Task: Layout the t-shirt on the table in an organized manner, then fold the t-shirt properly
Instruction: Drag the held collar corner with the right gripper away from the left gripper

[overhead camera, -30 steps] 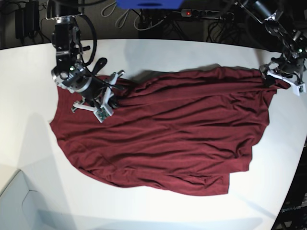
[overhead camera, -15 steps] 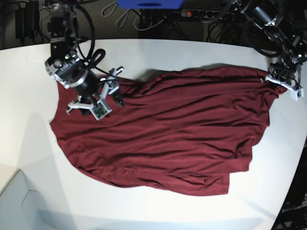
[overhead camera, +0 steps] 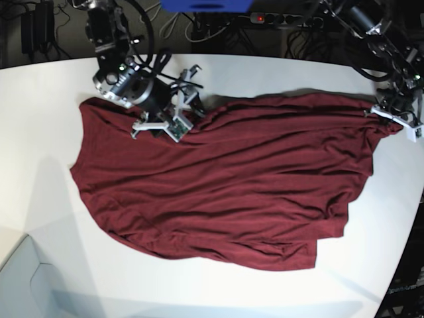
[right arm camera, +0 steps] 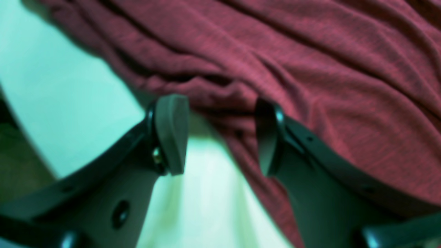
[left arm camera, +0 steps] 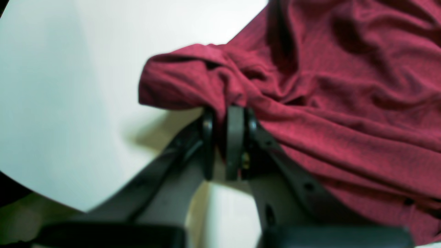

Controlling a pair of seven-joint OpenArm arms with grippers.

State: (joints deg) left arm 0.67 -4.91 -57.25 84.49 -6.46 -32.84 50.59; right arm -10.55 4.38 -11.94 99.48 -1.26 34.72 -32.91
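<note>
T-shirt (overhead camera: 218, 182) spread wrinkled over middle of white table (overhead camera: 40, 199), dark maroon, no print or writing seen. Left gripper (left arm camera: 224, 119) at shirt's far right corner, jaws closed on fabric fold. Right gripper (right arm camera: 220, 134) at shirt's upper left edge, jaws apart, nothing held. Beyond table's far edge: black cables (overhead camera: 212, 30), blue object (overhead camera: 205, 5), power strip with red light (overhead camera: 260, 18). Tabletop edge curved.
</note>
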